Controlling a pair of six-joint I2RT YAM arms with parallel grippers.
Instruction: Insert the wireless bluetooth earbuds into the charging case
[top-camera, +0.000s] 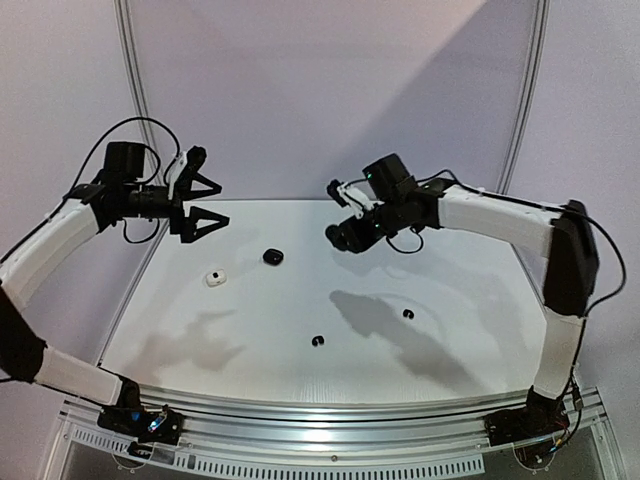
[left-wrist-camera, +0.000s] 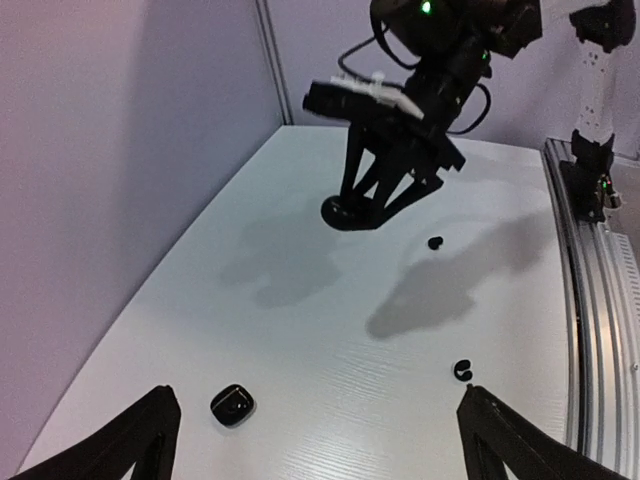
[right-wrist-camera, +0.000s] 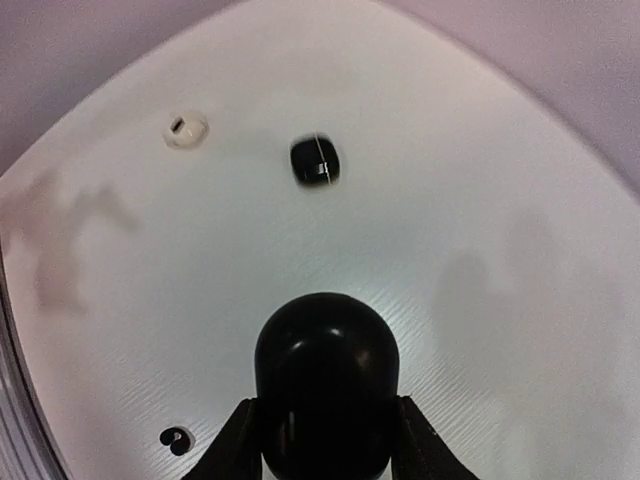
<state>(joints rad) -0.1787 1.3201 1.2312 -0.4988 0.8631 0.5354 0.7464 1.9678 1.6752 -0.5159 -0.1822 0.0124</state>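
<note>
1. Here we see the right hand (right-wrist-camera: 325, 440) clenched on a black oval charging case (right-wrist-camera: 325, 370), one finger on each side, holding it in the air over the far middle of the worktop (top-camera: 450, 350).
2. The left hand (top-camera: 207, 203) hangs released, fingers spread wide, above the far left corner, grasping nothing.
3. One black earbud (top-camera: 318, 341) lies on the worktop nearer the arm bases. A second black earbud (top-camera: 407, 314) lies to its right. We find both well apart from the held case.
4. A smaller black case (top-camera: 272, 256) and a white oval case (top-camera: 215, 278) rest near each other on the worktop, between the two hands.
</note>
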